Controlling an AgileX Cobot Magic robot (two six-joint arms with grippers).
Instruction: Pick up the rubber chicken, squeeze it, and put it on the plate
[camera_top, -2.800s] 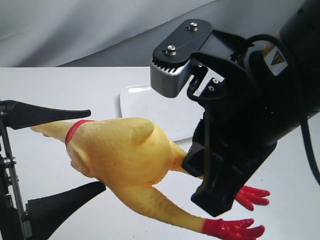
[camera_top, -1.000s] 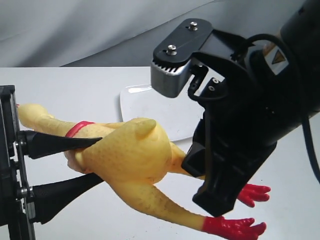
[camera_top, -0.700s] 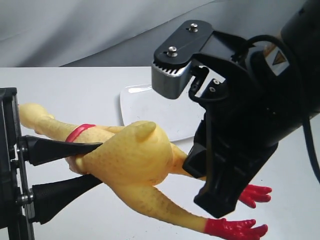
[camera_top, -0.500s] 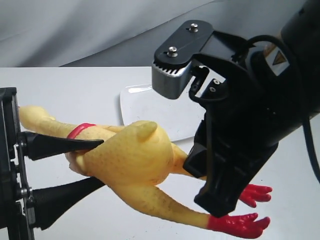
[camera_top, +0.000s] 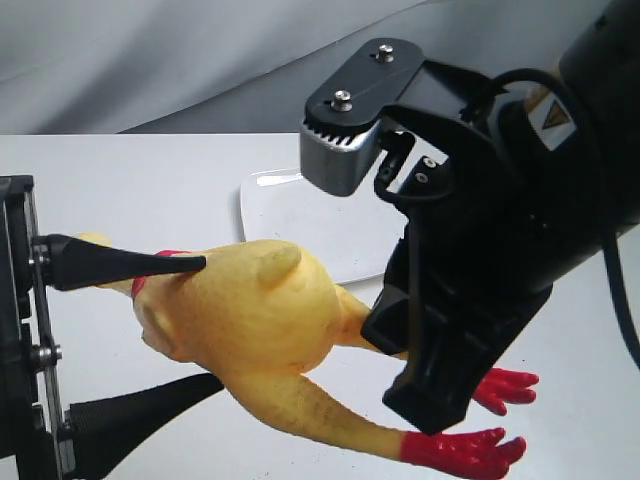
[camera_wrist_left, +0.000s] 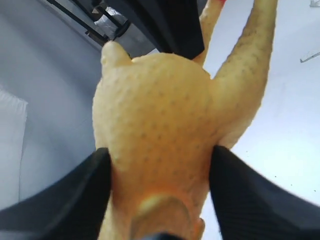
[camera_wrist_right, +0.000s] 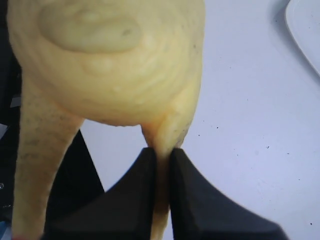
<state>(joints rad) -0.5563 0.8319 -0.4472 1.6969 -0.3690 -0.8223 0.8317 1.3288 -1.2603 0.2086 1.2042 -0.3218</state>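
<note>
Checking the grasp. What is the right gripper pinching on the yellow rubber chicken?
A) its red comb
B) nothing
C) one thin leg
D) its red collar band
C: the right gripper is shut on a thin leg of the yellow rubber chicken.

- The exterior view sits low and very near, looking across the white table (camera_top: 150, 170) toward a grey backdrop (camera_top: 150, 60). The right arm (camera_top: 500, 230) bulks over its right half, close to the lens.
- The left wrist view looks out along the left gripper (camera_wrist_left: 159, 152), between its jaws. The rubber chicken (camera_wrist_left: 155, 100) fills the frame at close range.
- The right wrist view looks along the right gripper (camera_wrist_right: 162, 152) down at the table, with a corner of the plate (camera_wrist_right: 306, 30) at its edge.
- All three share the chicken's body; the exterior and right wrist views also share plate and table.
</note>
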